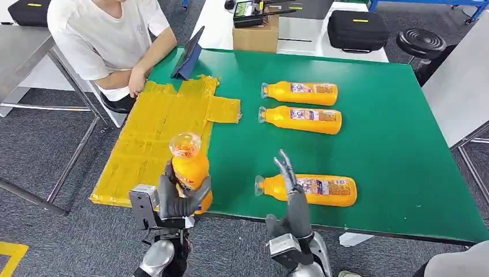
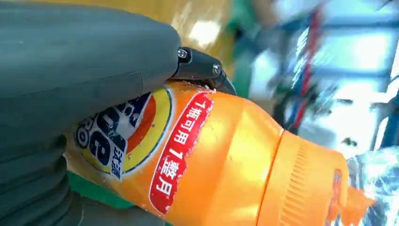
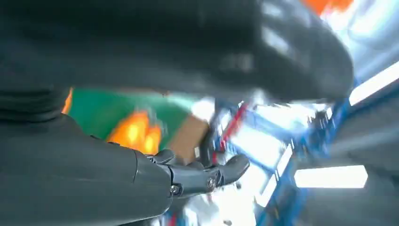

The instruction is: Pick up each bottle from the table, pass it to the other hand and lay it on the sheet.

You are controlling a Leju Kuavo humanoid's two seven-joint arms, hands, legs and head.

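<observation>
Left hand: grips held bottle upright, above the near edge of the sheet.
Right hand: empty, fingers spread, raised over the nearest lying bottle.
Done: apparently the handover; no bottle lies on the sheet.
Left: this bottle's placement, plus three bottles on the bench, two of them far bottles.

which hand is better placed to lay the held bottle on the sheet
Left. The left hand already grips the upright bottle right at the yellow sheet near its front edge. The right hand is empty, fingers apart, over the green table.
</observation>
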